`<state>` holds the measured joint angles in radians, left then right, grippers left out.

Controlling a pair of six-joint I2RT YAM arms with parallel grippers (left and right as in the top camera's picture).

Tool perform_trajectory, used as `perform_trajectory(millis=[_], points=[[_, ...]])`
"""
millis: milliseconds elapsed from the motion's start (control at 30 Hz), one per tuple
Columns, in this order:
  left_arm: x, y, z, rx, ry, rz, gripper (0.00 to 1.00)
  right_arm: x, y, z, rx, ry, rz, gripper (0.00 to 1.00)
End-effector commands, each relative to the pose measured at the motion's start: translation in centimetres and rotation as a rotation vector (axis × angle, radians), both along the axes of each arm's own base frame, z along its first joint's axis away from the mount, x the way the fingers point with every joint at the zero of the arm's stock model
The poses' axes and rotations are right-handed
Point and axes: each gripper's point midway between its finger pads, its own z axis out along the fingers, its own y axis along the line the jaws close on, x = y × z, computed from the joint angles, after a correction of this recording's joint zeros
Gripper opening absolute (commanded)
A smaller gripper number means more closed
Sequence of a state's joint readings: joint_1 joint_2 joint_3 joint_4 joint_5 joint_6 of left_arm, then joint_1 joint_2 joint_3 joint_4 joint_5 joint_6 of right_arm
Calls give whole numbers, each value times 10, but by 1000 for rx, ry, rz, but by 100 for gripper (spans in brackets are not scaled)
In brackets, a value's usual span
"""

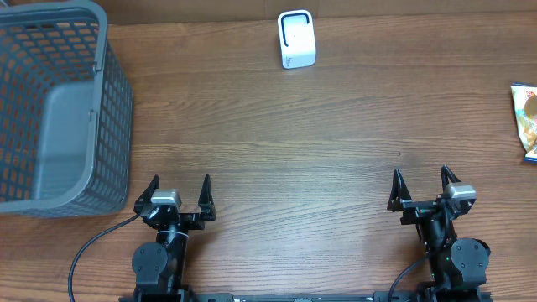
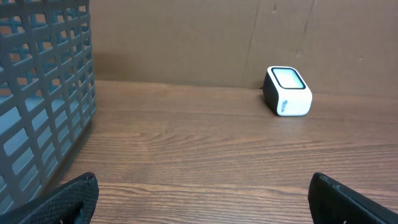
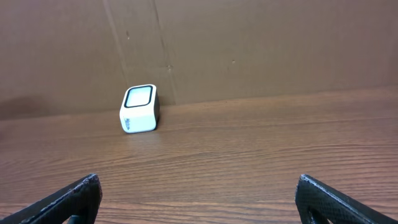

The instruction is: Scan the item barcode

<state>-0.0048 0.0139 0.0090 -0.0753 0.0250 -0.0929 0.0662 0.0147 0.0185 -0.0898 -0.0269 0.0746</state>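
Black left pincer [image 1: 179, 184] wide open, empty | right pincer [image 1: 421, 176] wide open, empty

Small print on the scanner [image 2: 288, 93] is illegible.

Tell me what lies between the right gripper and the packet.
Nothing: the overhead view shows only bare table between the right gripper and the packet.

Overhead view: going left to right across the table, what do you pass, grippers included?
grey basket → left gripper → white scanner → right gripper → snack packet, cut off by the right edge of the picture.
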Motion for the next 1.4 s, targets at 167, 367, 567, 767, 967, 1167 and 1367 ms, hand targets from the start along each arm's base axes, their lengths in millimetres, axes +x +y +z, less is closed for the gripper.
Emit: perform_trajectory(millis=[167,367,567,767,967,1167,1367], points=[[0,3,0,97,-5,8,100,0,1,-1,1,-8,3,100],[0,3,0,97,-5,7,100,0,1,-1,1,-8,3,100],[0,3,0,93,-6,6,100,0,1,-1,1,-8,3,100],[0,3,0,94,-6,6,100,0,1,-1,1,-8,3,100],[0,3,0,94,-6,6,100,0,1,-1,1,-8,3,100],[0,3,0,94,-6,6,100,0,1,-1,1,-8,3,100],[0,3,0,93,-6,6,100,0,1,-1,1,-8,3,100]])
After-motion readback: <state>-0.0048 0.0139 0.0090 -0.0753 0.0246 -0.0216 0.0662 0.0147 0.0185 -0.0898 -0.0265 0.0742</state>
